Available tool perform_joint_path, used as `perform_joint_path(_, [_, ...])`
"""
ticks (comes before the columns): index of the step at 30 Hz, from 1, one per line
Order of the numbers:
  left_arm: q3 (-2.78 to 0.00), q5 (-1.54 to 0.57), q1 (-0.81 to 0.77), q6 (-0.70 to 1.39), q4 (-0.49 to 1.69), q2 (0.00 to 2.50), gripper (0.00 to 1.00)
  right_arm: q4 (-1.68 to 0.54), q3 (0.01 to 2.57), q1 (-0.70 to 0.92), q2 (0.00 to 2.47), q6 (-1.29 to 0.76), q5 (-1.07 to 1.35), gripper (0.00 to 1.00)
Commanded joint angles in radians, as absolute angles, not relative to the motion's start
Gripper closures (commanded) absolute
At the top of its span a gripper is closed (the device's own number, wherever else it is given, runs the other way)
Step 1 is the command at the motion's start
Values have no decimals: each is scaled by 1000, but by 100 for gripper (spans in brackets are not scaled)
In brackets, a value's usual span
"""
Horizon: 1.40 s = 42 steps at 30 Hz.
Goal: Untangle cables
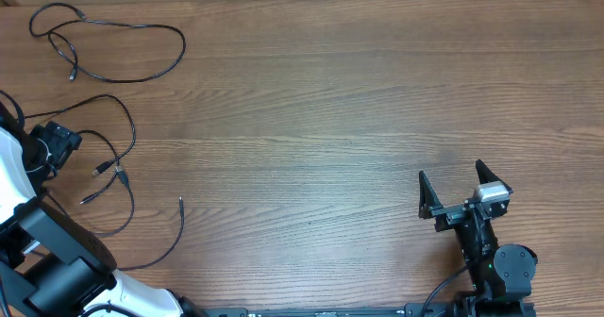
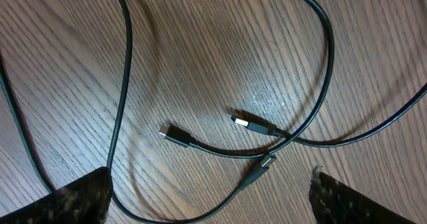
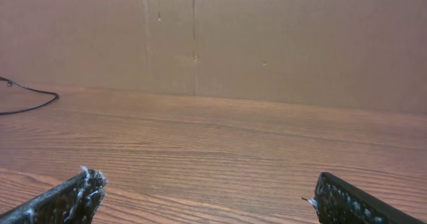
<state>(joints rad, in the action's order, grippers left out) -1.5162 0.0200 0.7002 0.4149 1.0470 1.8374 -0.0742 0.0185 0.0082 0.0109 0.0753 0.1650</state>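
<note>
The left fingers (image 2: 80,196) are spread wide and hold nothing. They hang over a bunch of black cables (image 2: 126,84) lying on the desk (image 2: 220,44). Seen from above, this bunch sits at about 9 o'clock on the desk, right by the left arm (image 1: 14,166). Three little plugs (image 2: 175,135) lie close together under the fingers, and two cables cross there. One more cable (image 1: 182,45) lies alone in a loose loop at 10 o'clock. The right fingers (image 1: 427,196) are spread too, empty, at 4 o'clock, far from every cable.
</note>
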Motion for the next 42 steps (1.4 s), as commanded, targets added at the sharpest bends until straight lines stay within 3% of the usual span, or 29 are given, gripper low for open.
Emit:
perform_joint_path(1, [-1507, 35, 700, 408, 1043, 1844, 7, -69, 8, 11, 3, 76, 158, 0])
perform_joint_path(42, [-1506, 112, 700, 435, 1042, 1844, 6, -69, 8, 11, 3, 76, 158, 0])
